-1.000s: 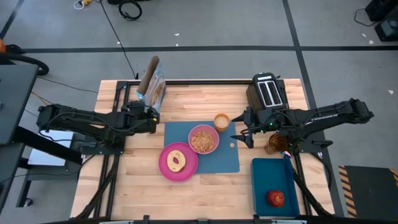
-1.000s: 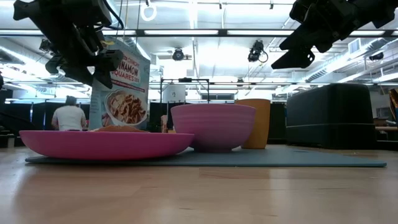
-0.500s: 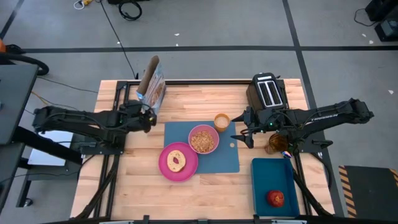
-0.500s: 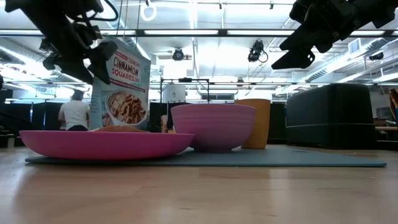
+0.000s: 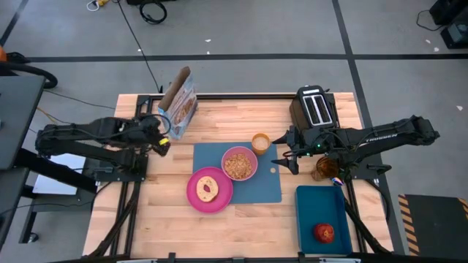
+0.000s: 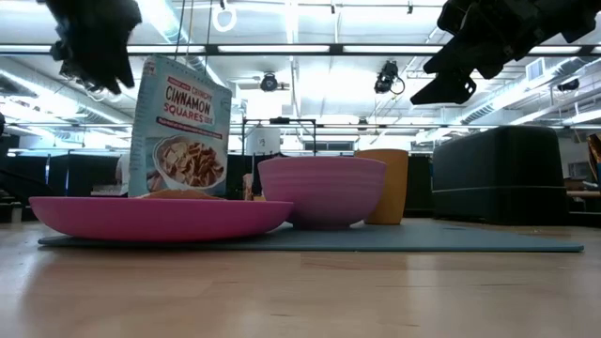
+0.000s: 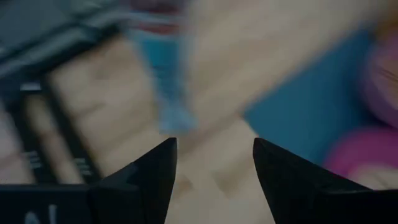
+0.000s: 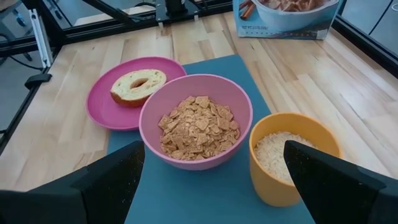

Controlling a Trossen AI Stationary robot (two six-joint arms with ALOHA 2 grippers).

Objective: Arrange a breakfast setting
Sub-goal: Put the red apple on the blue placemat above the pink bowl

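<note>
The blue mat (image 5: 256, 183) lies at the table's middle. On it stand the pink bowl (image 5: 239, 164) of cereal and the amber cup (image 5: 260, 142). The pink plate (image 5: 210, 190) with the bagel (image 5: 208, 188) rests half on the mat's left edge. The red apple (image 5: 325, 233) lies in the darker blue tray (image 5: 322, 208). I cannot make out the spoon. My left gripper (image 5: 165, 139) is open and empty, above the table left of the mat. My right gripper (image 5: 284, 155) is open and empty, above the mat's right edge beside the cup (image 8: 292, 158).
A cereal box (image 5: 179, 106) stands upright at the far left, just beyond my left gripper. The black toaster (image 5: 314, 108) stands at the far right. An amber jar (image 5: 325, 168) stands under my right arm. Bare wood shows along the near edge.
My left gripper has drawn back from the cereal box toward the table's left edge and has risen. The box now stands in full view in the low view. My right arm has kept still.
</note>
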